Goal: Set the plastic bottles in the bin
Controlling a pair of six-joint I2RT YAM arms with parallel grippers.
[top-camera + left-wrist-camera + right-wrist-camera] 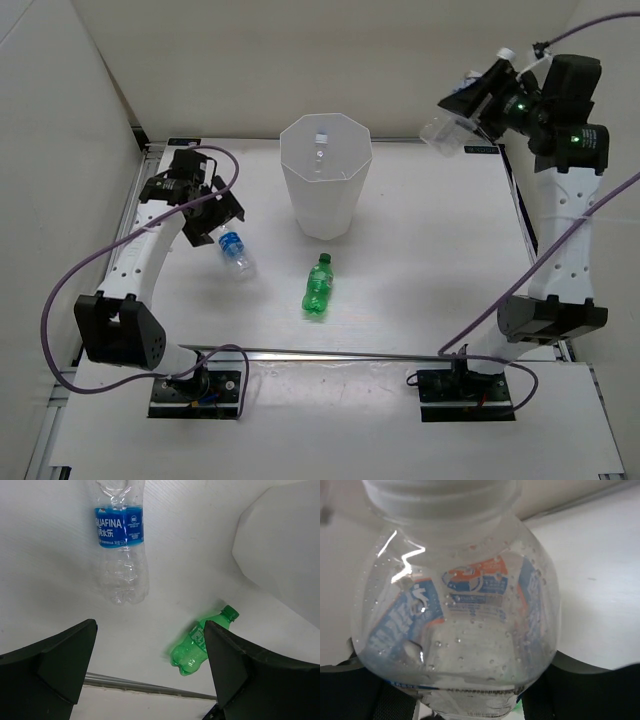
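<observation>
Beaded with droplets inside, a clear plastic bottle [455, 625] with a white cap and blue-and-orange label fills the right wrist camera. The right gripper [468, 110] is clamped on it, high over the table's [430, 270] far right corner and well apart from the tall white faceted bin [325, 205], where a white cap [322, 137] shows inside. Two bottles lie on the table: a blue-labelled clear bottle [235, 252] just beside the left gripper [150, 655], whose jaws hang wide and empty above it, and a green plastic bottle [318, 288] near the bin's foot. Onlookers may judge that letting go short of the rim would send the carried bottle to the table. A slack grip on thin, yielding plastic could lose it mid-swing. Round bottles may also roll from closing jaws.
</observation>
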